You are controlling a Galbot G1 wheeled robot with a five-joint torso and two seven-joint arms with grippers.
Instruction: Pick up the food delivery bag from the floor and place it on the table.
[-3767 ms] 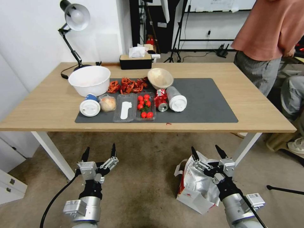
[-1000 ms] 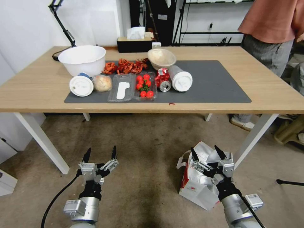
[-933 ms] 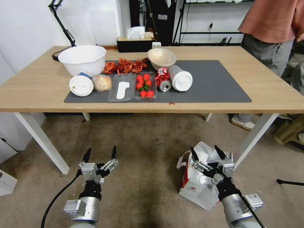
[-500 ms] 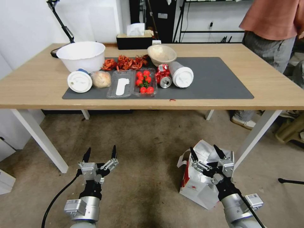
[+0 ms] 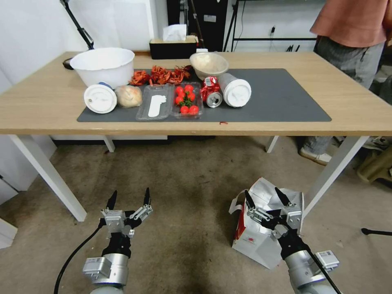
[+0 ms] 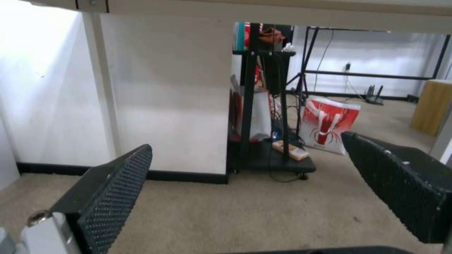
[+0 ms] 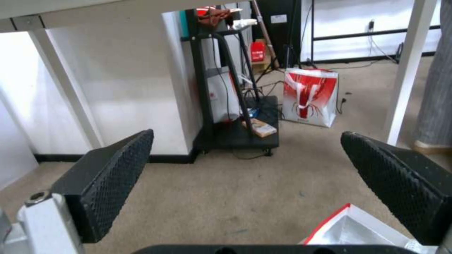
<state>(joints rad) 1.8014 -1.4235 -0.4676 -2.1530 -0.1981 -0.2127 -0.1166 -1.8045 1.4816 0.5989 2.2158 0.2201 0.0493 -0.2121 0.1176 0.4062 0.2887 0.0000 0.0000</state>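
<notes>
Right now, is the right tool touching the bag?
Cannot tell. In the head view the open right tool overlaps the bag. In the right wrist view the bag's rim sits low between its fingers, no contact or gap showing.

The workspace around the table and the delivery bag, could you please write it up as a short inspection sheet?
Surface: table, light wood with white legs, bears a dark grey mat.
Job's things: food delivery bag stands open on the floor by the table's right front leg.
Clutter: white bowl, tomato tray, red can, lidded cups on the mat.
Grippers: left gripper open above bare carpet; right gripper open above the bag.
Cables: black cable runs along the left arm.
Surroundings: a person stands at the table's far right.
</notes>
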